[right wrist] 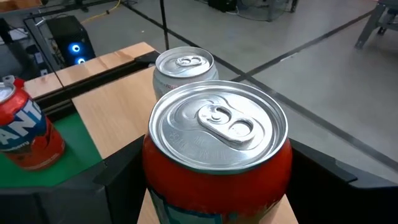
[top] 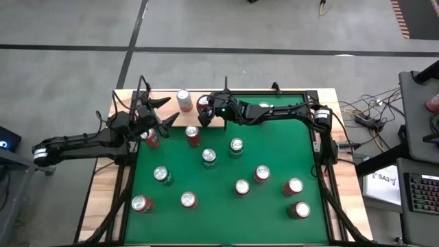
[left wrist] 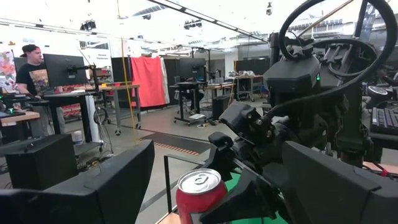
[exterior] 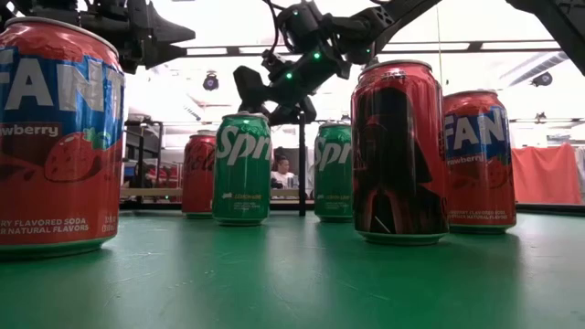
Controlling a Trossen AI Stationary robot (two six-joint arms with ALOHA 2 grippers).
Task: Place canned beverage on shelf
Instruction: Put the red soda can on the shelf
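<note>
1. A red aluminium can with a silver top [right wrist: 217, 134] fills the middle of the view. Its pull tab lies flat and unopened.
2. The right gripper [right wrist: 214, 186] holds this red can, with one dark finger [right wrist: 115, 177] on each side of its body.
3. Just behind it, a pale silver can [right wrist: 184, 64] stands upright on the flat pale wood shelf panel [right wrist: 115, 99].
4. A thin black metal rod [right wrist: 163, 25] rises behind the silver can.
5. A red soda can with a blue and white label [right wrist: 22, 127] stands on the green felt surface [right wrist: 74, 155], beside the shelf edge.
6. Beyond the shelf there is a grey floor [right wrist: 298, 56].
</note>
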